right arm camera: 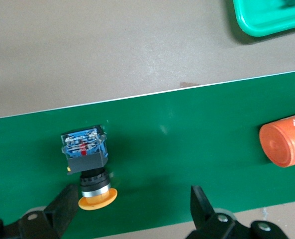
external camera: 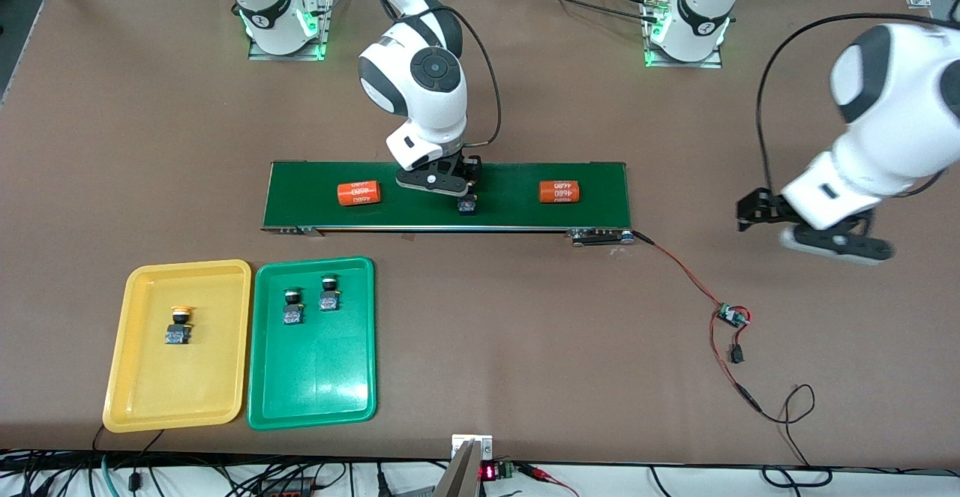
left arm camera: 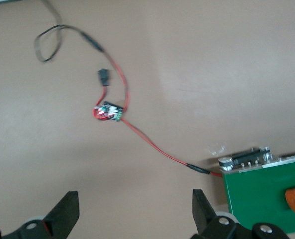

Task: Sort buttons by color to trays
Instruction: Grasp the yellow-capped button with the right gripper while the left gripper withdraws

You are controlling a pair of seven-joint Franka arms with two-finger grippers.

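Sorting nearly done. Shallow yellow plastic tray (external camera: 120, 384) near the table's front edge at the right arm's end is carrying one yellow-capped black push-button switch (external camera: 179, 326); matching green plastic tray (external camera: 262, 399) just beside it is carrying two green-capped switches (external camera: 292, 306) (external camera: 328, 294).

Last yellow-capped switch (right arm camera: 87, 164) is lying on its side on the long dark-green conveyor belt (external camera: 600, 182), between two orange cylinders with white print (external camera: 358, 193) (external camera: 560, 192).

Right gripper (external camera: 459, 190) is hanging low over that switch, fingers (right arm camera: 62, 206) spread apart, nothing held. In the right wrist view the switch is sitting close to one finger rather than centred.

Left gripper (external camera: 825, 235) is moving over bare table off the belt's end, fingers also apart.

Judgement: step in hand is the pick. Shifting sideways to centre the switch, then closing on the blocky body rather than the round cap, should be giving a steadier hold; cap could roll out.
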